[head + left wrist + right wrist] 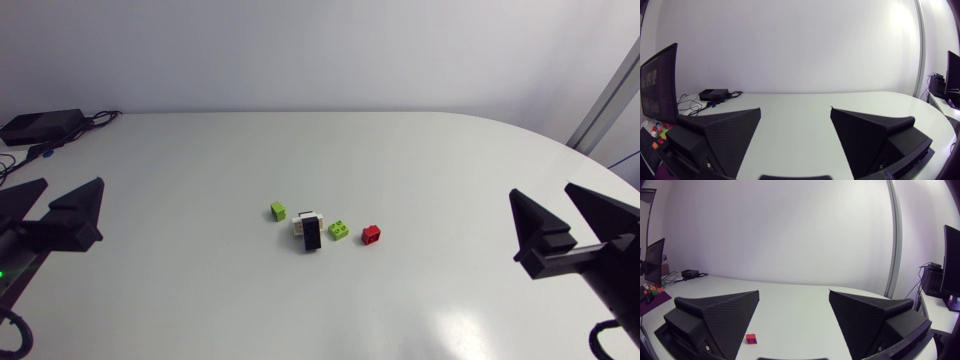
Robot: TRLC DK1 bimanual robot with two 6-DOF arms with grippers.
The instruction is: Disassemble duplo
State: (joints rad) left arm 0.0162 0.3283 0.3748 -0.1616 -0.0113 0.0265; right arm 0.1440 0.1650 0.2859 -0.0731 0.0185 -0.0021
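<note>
Near the table's middle lie the duplo pieces. A small stack of white and black bricks stands between two lime-green bricks, one to its left and one to its right. A red brick lies further right, and it also shows in the right wrist view as a red brick on the table ahead of that gripper, by one finger. My left gripper hangs open at the table's left side, far from the bricks. My right gripper is open at the right side, holding nothing.
A black box with cables sits at the table's far left corner. The white table has a rounded edge at the far right.
</note>
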